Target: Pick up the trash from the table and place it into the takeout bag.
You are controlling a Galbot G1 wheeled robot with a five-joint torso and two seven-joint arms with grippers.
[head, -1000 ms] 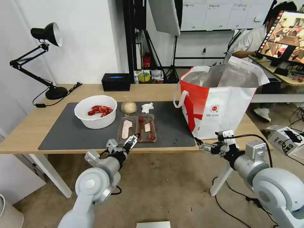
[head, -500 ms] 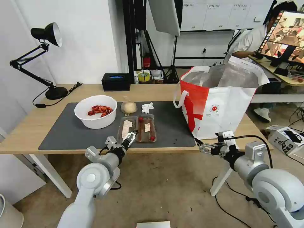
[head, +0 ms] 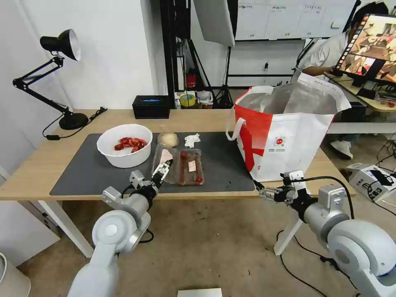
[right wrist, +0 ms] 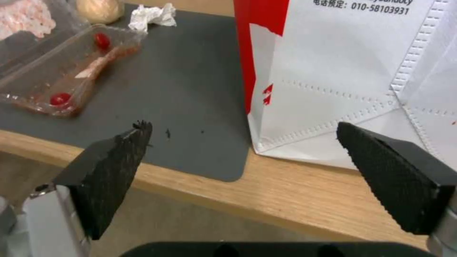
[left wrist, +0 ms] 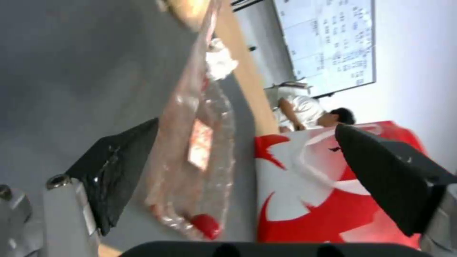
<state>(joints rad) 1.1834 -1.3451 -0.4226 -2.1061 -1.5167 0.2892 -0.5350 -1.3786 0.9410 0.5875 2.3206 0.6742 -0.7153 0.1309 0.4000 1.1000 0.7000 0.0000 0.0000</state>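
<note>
The left gripper (head: 163, 168) is over the near part of the grey mat (head: 82, 173), at the left half of the clear tray (head: 178, 161). Its jaws stand wide apart: in the left wrist view one dark finger (left wrist: 114, 167) lies against the raised, tilted flap of the tray (left wrist: 190, 153), the other finger is well off to the side in front of the bag (left wrist: 328, 200), and nothing is gripped. The tray's right half lies flat on the mat with red scraps in it.

Behind the tray sit the bun (head: 168, 139) and the tissue (head: 192, 140), near each other. The white bowl (head: 124, 145) of red shells stands on the mat to the tray's left. The bag (head: 288, 132) stands upright and open at the right end of the table (head: 37, 165).

The right gripper (head: 264, 192) hangs off the table's front edge, below the bag's near corner, jaws wide and holding nothing. A black box (head: 151, 106) and a desk lamp (head: 62, 45) stand at the back of the table.
</note>
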